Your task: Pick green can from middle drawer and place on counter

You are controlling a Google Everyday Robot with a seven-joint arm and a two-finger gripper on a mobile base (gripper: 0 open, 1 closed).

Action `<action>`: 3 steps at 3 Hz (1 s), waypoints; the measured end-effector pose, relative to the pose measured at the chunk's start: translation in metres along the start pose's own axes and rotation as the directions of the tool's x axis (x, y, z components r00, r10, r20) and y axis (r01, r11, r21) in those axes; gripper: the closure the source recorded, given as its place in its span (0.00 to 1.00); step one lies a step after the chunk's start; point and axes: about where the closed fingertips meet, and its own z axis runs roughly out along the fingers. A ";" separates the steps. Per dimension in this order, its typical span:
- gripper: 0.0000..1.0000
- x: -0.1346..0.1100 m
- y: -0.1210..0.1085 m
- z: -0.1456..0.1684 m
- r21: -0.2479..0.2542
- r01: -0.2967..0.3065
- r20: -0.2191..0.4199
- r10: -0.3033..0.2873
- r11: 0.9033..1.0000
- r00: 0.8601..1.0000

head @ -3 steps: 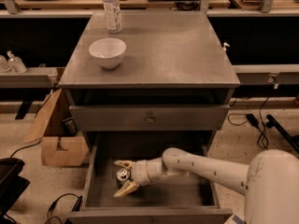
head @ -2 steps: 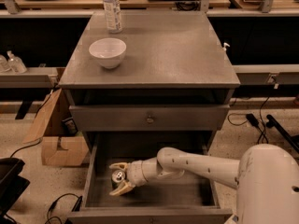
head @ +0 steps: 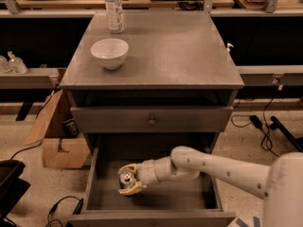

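Observation:
The green can [head: 126, 178], dark with a silver lid, stands on the floor of the open middle drawer [head: 156, 197], left of centre. My gripper [head: 128, 178] reaches in from the right on the white arm. Its tan fingers [head: 133, 189] sit against the can's two sides, shut on it. The can is low in the drawer, at floor level. The counter [head: 175, 51] is the grey slab on top of the cabinet, above the drawer.
A white bowl [head: 109, 53] and a clear plastic bottle [head: 114, 8] stand on the counter's left side. A closed drawer face with a knob [head: 151, 121] overhangs the open drawer. A cardboard box [head: 57, 136] sits on the floor to the left. Cables lie to the right.
The gripper shifted slightly right and back around the can, and its fingers have drawn closer together onto the can's sides. The can has moved slightly right with the gripper.

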 end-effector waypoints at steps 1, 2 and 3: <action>1.00 -0.055 0.013 -0.097 0.030 -0.063 0.055 0.061 0.998 0.997; 1.00 -0.121 0.004 -0.215 0.105 -0.139 0.104 0.128 0.985 0.986; 1.00 -0.163 -0.014 -0.278 0.166 -0.180 0.126 0.160 0.970 0.979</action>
